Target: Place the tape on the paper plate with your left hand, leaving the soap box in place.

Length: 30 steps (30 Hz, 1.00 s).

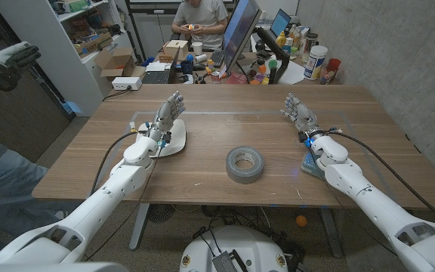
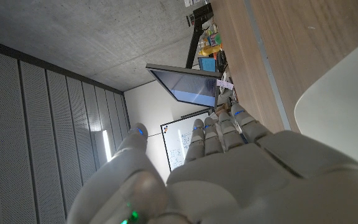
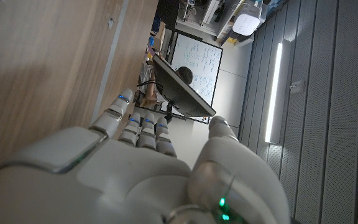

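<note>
Tape [image 1: 245, 164] is sitting nearest you at table [image 1: 217, 121] centre-front, flat on its side, nothing touching it, so the task isn't started yet. You're still needing to reach w/ left hand [image 1: 162, 125], grip the roll, carry it left to the paper plate [image 1: 175, 143]. That hand is hovering over the plate, fingers spread, holding nothing; plate looks bare where visible, though your wrist is covering part. Right hand [image 1: 300, 115] is waiting w/ fingers apart, empty, over the teal soap box [image 1: 309, 164] at table's right, mostly hidden under the wrist. Leave it be
</note>
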Available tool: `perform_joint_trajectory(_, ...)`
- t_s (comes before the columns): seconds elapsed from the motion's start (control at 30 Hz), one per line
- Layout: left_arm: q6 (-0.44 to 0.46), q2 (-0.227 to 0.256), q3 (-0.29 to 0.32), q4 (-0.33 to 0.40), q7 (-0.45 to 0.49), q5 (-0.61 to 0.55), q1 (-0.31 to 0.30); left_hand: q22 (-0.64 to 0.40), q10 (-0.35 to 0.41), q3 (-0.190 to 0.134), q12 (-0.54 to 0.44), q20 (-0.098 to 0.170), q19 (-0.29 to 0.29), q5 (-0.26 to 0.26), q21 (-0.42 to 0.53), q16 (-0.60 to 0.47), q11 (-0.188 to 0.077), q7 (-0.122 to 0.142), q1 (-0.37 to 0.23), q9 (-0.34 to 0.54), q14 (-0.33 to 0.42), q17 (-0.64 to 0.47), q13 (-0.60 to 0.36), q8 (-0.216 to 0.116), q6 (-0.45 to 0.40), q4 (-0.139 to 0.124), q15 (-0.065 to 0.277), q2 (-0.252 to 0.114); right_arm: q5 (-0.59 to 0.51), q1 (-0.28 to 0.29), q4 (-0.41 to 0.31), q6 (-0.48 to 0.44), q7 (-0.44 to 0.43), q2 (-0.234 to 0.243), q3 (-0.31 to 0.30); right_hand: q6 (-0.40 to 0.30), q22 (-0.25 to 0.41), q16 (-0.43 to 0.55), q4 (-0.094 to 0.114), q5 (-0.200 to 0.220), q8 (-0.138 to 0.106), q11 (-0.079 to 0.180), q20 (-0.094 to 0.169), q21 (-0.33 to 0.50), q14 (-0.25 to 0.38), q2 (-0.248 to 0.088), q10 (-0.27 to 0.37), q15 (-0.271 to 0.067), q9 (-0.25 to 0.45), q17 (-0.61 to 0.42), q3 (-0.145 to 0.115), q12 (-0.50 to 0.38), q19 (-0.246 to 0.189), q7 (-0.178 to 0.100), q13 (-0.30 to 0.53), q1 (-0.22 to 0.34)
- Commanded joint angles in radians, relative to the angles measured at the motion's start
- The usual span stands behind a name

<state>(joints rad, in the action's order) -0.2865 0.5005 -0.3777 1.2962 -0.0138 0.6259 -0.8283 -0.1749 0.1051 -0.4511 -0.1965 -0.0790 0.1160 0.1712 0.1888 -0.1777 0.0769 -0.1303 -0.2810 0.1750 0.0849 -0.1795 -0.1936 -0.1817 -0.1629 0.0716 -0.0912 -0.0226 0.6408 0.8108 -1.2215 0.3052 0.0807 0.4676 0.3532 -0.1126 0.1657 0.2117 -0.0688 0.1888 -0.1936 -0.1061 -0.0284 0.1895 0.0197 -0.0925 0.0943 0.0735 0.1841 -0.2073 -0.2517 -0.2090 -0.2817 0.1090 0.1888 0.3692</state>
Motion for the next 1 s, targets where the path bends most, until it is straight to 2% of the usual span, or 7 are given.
perform_joint_trajectory(0.03,0.012,-0.019,-0.003,-0.019,0.001,-0.032,0.018,-0.005,0.004,-0.005,-0.008,-0.001,0.005,0.005,0.004,-0.007,-0.002,0.002,-0.008,0.004,0.001,-0.004,-0.003,-0.004,-0.008,0.000,-0.008,-0.003,-0.050,-0.015,0.064,-0.002,0.054,-0.068,-0.063,-0.009,0.005,0.008,-0.001,0.007,-0.006,-0.007,0.000,0.007,0.006,0.002,0.007,0.006,0.004,-0.002,-0.005,-0.004,-0.005,-0.001,0.002,0.009)
perform_joint_trajectory(0.4,0.023,-0.011,0.007,0.003,0.005,-0.040,0.002,-0.005,0.004,-0.004,-0.008,-0.001,0.004,0.005,0.005,-0.009,-0.001,0.003,-0.007,0.004,0.003,-0.004,-0.003,-0.005,-0.009,0.002,-0.007,-0.004,-0.087,0.007,0.037,-0.015,0.062,-0.087,-0.100,-0.009,0.005,0.007,-0.002,0.007,-0.006,-0.009,0.000,0.006,0.007,0.000,0.009,0.005,0.004,-0.002,-0.004,-0.003,-0.006,-0.003,0.002,0.009)
perform_joint_trajectory(0.57,0.042,0.003,0.012,0.026,0.006,-0.034,-0.019,-0.005,0.007,-0.005,-0.009,0.000,0.004,0.005,0.005,-0.010,-0.003,0.004,-0.007,0.004,0.007,-0.004,-0.003,-0.005,-0.011,0.002,-0.007,-0.006,-0.107,0.047,-0.038,-0.028,0.032,-0.075,-0.111,-0.011,0.005,0.007,-0.005,0.008,-0.006,-0.008,0.000,0.006,0.007,-0.002,0.011,0.005,0.004,-0.001,-0.005,-0.002,-0.006,-0.004,0.002,0.012)
perform_joint_trajectory(0.73,0.058,0.039,0.016,0.081,0.010,-0.046,-0.041,-0.005,0.009,-0.006,-0.010,-0.001,0.004,0.005,0.006,-0.011,-0.002,0.004,-0.008,0.004,0.007,-0.004,-0.003,-0.006,-0.013,0.004,-0.007,-0.008,-0.114,0.078,-0.095,-0.048,0.002,-0.068,-0.119,-0.012,0.005,0.007,-0.008,0.008,-0.006,-0.007,0.000,0.006,0.009,-0.002,0.013,0.004,0.004,0.000,-0.006,-0.002,-0.006,-0.004,0.002,0.015)
perform_joint_trajectory(1.0,0.121,0.126,0.024,0.181,0.020,-0.077,-0.060,-0.005,0.018,-0.012,-0.014,-0.002,0.008,0.006,0.008,-0.013,0.000,0.006,-0.017,0.004,0.016,-0.003,-0.003,-0.008,-0.018,0.010,-0.007,-0.017,-0.130,0.118,-0.173,-0.042,-0.057,-0.073,-0.129,-0.014,0.005,0.007,-0.009,0.009,-0.006,-0.005,-0.001,0.005,0.011,-0.003,0.015,0.004,0.004,0.000,-0.005,-0.001,-0.006,-0.008,0.002,0.016)
